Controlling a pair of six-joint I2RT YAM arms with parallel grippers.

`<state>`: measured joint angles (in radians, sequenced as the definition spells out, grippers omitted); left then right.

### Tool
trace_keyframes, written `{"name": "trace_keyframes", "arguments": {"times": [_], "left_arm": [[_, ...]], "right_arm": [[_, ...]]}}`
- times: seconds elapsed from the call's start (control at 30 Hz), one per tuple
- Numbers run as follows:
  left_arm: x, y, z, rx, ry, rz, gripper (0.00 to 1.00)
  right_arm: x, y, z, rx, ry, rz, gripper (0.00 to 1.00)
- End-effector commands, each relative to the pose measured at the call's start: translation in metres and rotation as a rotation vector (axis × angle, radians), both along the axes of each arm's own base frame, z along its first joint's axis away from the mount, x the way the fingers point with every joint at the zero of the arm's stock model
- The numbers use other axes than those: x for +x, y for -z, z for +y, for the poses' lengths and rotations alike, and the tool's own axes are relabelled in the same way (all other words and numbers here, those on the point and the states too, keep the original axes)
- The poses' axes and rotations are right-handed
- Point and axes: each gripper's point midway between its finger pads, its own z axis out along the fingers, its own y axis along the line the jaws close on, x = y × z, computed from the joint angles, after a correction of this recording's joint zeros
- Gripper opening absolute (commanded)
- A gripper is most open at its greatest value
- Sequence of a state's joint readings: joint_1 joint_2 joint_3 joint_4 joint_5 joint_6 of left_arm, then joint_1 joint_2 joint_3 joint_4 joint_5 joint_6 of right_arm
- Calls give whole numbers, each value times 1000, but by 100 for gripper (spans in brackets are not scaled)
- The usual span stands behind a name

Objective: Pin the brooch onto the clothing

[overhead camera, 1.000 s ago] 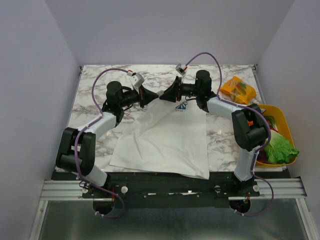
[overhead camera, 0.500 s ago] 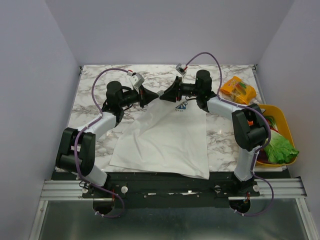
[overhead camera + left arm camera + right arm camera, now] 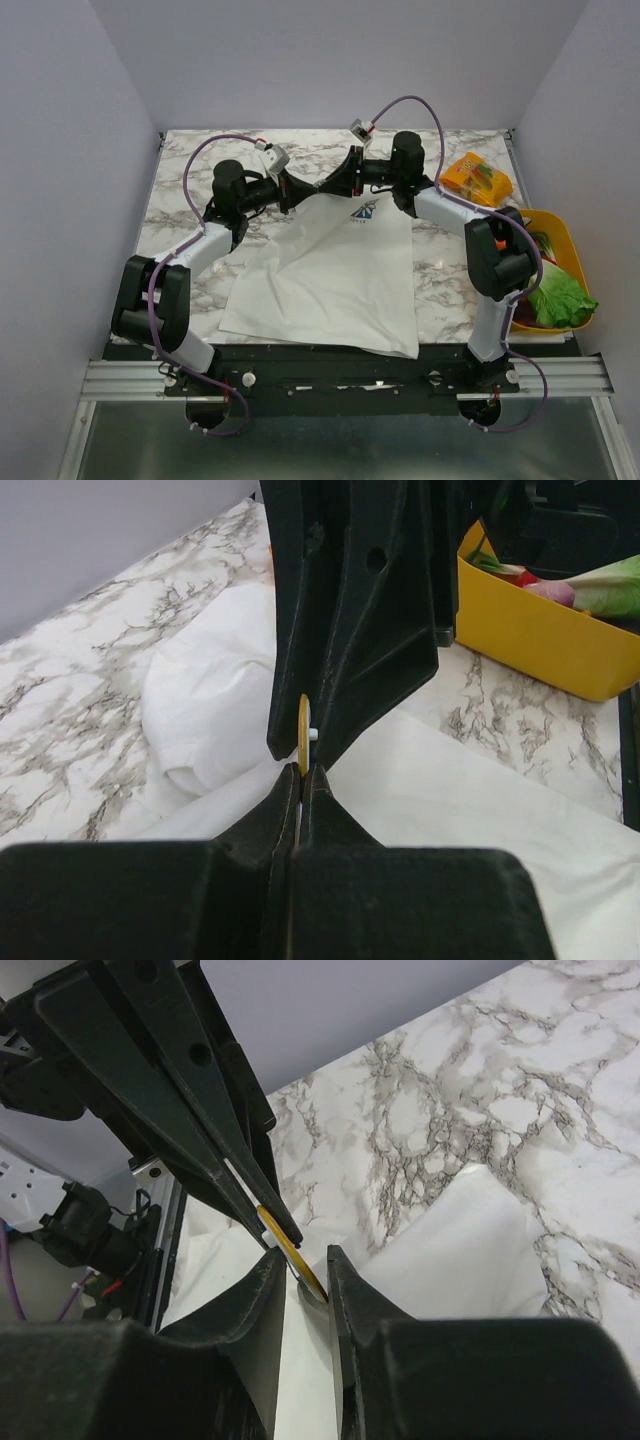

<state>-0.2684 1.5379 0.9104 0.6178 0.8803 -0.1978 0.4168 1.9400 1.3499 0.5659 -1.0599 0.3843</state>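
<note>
Left gripper (image 3: pixel 300 772): jaws clamped on the brooch (image 3: pixel 303 735), which stands edge-on just beyond the fingertips. Right gripper (image 3: pixel 307 1265): jaws narrowly apart around the same brooch; actual grip cannot be determined. White T-shirt (image 3: pixel 330 280) lies beneath both grippers

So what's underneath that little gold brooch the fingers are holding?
The white T-shirt lies beneath the brooch. The left fingers, shut on it, cover its lower edge, but it is held well clear of the cloth.
</note>
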Motion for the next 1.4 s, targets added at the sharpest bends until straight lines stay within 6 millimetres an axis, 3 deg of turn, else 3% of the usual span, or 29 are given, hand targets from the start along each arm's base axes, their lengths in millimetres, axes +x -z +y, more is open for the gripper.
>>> {"name": "trace_keyframes", "arguments": {"times": [0.0,0.23,0.37,0.57,0.7,0.9,1.37], "left_arm": [[-13,-11,-7,9,62,-21,0],[-11,-13,-6,12,45,-36,0],[-9,-12,-4,20,31,-45,0],[-10,-10,-3,28,35,-56,0],[-15,-12,-4,29,65,-81,0],[-26,-19,-7,14,116,-129,0],[-35,-23,-9,-9,166,-146,0]], "right_arm": [[7,-3,2,0,-10,-12,29],[-4,0,3,-13,-73,-14,35],[-12,3,-1,-28,-109,-51,55],[-26,4,-13,-81,-146,-110,68],[-27,-7,-32,-60,-154,-133,69],[-29,-21,-31,-28,-200,-135,68],[-31,-7,-19,-50,-252,-57,61]]}}
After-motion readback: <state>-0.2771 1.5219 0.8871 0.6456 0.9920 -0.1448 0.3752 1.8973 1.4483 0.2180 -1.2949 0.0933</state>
